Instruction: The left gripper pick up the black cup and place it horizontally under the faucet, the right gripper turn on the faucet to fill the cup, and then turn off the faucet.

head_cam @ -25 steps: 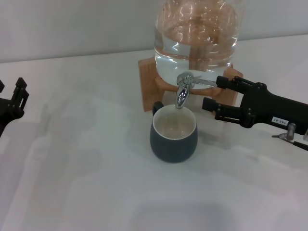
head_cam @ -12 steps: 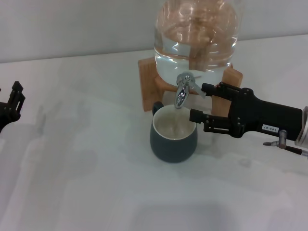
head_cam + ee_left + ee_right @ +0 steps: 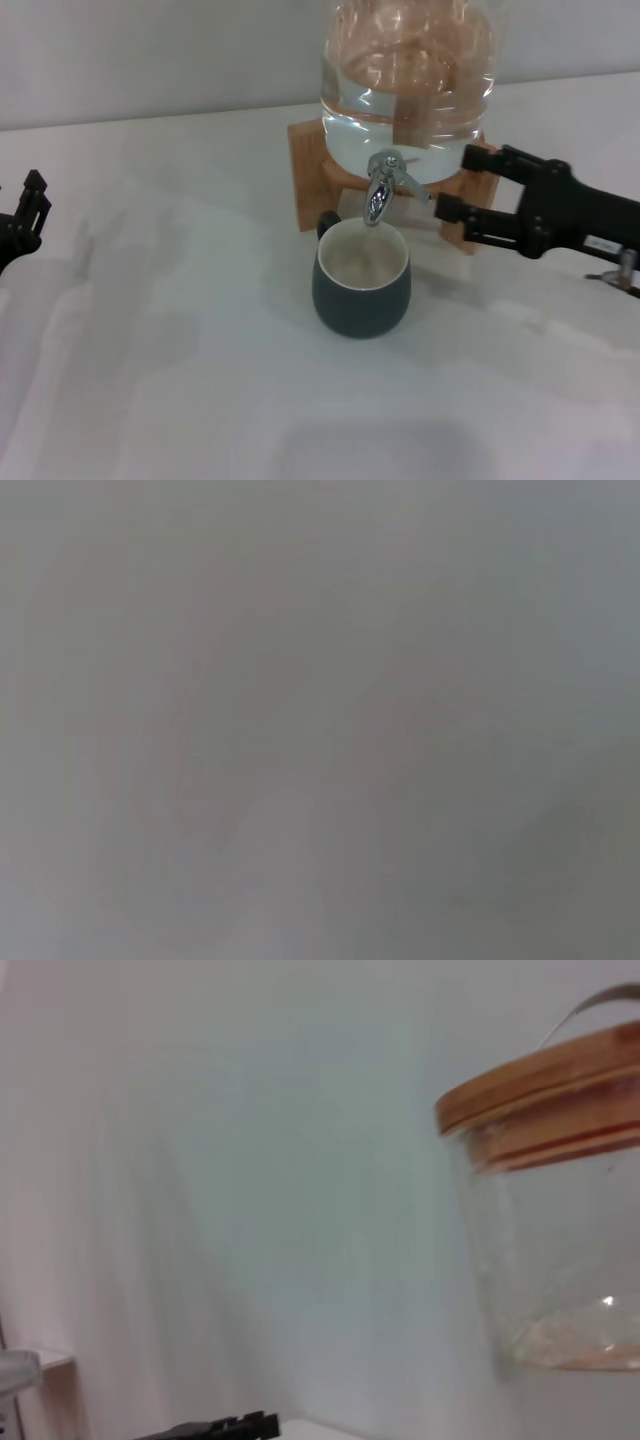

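White table [image 3: 180, 400], no legible writing

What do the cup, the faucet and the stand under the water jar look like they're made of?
The black cup: likely glazed ceramic, matte charcoal outside, cream inside. The faucet: polished metal or chrome plating, judging by its mirror-like highlights. The stand: light wood, warm tan, flat-cut panels. The water jar: clear glass or possibly plastic.

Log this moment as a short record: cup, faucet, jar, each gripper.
black cup: upright on the table, directly under the spout
faucet: chrome, lever pointing toward the right gripper
glass jar: holds water, sits on a wooden stand
right gripper: open, beside the lever, not touching it
left gripper: at the table's left edge, away from the cup
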You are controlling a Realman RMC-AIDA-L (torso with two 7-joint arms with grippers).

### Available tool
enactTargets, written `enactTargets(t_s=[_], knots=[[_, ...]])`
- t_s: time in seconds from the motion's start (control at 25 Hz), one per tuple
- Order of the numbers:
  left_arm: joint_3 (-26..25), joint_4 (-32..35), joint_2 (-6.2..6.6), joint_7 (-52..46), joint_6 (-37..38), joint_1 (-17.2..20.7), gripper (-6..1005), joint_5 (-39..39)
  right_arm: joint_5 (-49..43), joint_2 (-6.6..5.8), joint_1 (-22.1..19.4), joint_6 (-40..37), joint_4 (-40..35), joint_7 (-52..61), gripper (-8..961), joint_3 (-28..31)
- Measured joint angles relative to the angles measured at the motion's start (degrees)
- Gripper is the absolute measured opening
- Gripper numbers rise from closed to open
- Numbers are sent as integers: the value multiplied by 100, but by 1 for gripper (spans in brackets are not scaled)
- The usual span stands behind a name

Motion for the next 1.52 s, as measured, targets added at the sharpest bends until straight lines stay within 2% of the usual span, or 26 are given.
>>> enactTargets(t_s=[0.12, 0.28, 0.52, 1.04, 1.24, 1.52], knots=[[-47, 108, 3, -3, 12, -77, 545, 0, -6, -77, -172, 100, -2, 2, 853, 140], [-102, 144, 17, 0, 61, -131, 544, 0, -38, -102, -378, 116, 34, -18, 852, 294], [-265, 104, 21, -1, 62, -141, 544, 0, -338, 45, -687, 221, -21, -51, 852, 536], [-296, 102, 22, -7, 370, -207, 544, 0, -459, 54, -419, 914, -24, 131, 850, 248], [-293, 96, 25, -6, 378, -265, 544, 0, -427, 62, -366, 908, -54, 152, 850, -168], [-290, 82, 24, -4, 391, -301, 544, 0, -225, 79, -317, 815, -79, 132, 850, -442]])
